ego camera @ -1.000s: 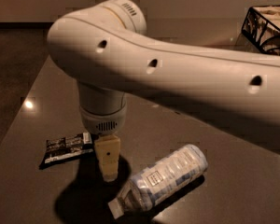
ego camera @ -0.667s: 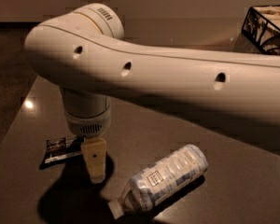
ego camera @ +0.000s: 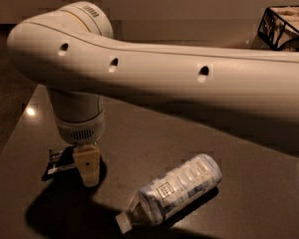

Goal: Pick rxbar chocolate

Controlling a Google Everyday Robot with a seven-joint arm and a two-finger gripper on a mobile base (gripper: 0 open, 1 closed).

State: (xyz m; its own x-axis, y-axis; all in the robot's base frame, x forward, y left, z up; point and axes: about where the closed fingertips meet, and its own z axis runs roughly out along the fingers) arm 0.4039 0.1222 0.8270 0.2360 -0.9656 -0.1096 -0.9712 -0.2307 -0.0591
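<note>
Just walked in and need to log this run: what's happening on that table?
The robot's arm reaches across the dark table, its gripper pointing down at the right end of the rxbar chocolate, which lies flat toward the table's left side. The bar is not lifted yet. A plastic bottle lies on its side to the right, apart from the gripper.

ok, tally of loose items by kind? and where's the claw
Small flat black snack-bar wrapper: 1
Clear plastic bottle, lying on its side: 1
Black-framed box, far right corner: 1
Total: 3
The claw is down low at the wrapper's right end.
</note>
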